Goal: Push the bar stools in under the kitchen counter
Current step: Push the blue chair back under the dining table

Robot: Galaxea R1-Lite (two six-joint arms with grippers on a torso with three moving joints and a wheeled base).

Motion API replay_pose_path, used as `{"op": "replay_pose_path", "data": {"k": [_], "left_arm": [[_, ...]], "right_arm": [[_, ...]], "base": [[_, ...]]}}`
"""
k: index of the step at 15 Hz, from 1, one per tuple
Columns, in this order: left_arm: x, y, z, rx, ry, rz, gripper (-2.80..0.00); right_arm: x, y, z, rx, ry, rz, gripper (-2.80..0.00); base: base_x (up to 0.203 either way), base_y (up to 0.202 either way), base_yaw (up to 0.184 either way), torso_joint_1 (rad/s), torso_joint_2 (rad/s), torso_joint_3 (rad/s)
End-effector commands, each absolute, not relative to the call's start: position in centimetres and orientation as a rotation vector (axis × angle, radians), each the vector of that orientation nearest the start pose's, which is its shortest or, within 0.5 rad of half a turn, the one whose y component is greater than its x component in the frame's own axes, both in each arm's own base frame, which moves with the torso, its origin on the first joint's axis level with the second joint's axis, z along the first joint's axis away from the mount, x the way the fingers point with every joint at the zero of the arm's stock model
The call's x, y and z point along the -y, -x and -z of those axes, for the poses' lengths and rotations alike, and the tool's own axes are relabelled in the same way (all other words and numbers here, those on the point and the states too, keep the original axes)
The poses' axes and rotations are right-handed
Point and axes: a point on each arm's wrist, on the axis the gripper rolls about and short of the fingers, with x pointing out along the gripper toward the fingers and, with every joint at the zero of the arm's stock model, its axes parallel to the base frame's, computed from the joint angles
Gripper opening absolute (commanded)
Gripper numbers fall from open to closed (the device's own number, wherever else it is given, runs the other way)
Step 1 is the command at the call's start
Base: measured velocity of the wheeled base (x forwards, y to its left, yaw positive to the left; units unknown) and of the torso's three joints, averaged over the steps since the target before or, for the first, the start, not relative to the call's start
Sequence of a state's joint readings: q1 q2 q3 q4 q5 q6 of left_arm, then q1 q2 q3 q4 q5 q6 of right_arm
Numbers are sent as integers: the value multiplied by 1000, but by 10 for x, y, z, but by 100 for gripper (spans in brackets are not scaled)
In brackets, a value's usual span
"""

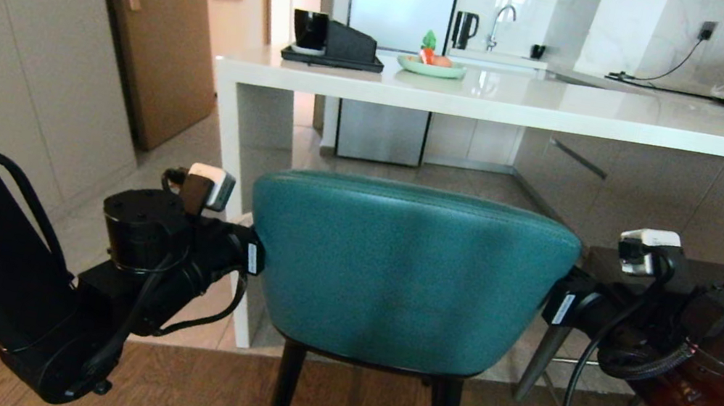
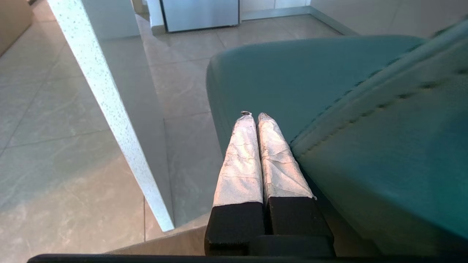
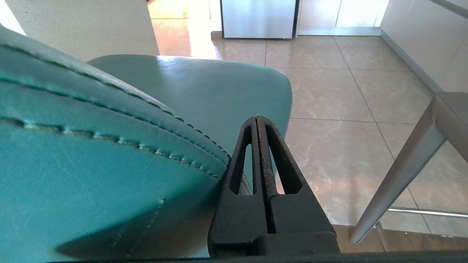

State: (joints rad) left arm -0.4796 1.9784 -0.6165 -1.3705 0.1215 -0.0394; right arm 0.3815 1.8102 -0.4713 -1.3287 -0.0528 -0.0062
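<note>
Teal bar stool (image 1: 405,276) sits closest, its rounded back filling the middle of the head view, thin black legs on wood floor, seat pointing at the kitchen counter surface (image 1: 532,106) but not yet under it. Left tool (image 2: 254,120) w/ white-wrapped fingers (image 2: 241,160) pressed together, holding nothing, lying along the stool's left flank by the stitched edge; right tool (image 3: 257,122) likewise closed on nothing, black fingers against the right flank. Both arms reach fwd from either side at backrest height, bracketing the stool rather than gripping it. Risks, as I judge them: no real hold, so uneven push could yaw the stool and let a tool slip off the curved leather; the white slab side leg (image 2: 109,109) is near the left side, so drift left may knock stool or left arm into it. Grey stool's leg (image 3: 398,171) just beside the right tool, could snag. Legs may catch at the wood-to-tile edge and tip it.
</note>
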Motion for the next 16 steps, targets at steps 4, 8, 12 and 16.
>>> {"op": "replay_pose_path", "data": {"k": [4, 8, 12, 16], "left_arm": [[144, -309, -117, 8, 44, 326, -280], [139, -321, -113, 12, 44, 301, -280], [141, -328, -117, 37, 48, 298, -280], [144, -332, -114, 40, -9, 299, -280]], "right_arm": [[-115, -302, -131, 9, 6, -322, -280], [-120, -317, -134, 35, 3, -316, -280], [-114, -315, -137, 44, 12, -301, -280], [-113, -313, -139, 45, 13, -299, -280]], "base": [[0, 0, 0, 0, 0, 0], [0, 0, 0, 0, 0, 0], [0, 0, 0, 0, 0, 0], [0, 0, 0, 0, 0, 0]]}}
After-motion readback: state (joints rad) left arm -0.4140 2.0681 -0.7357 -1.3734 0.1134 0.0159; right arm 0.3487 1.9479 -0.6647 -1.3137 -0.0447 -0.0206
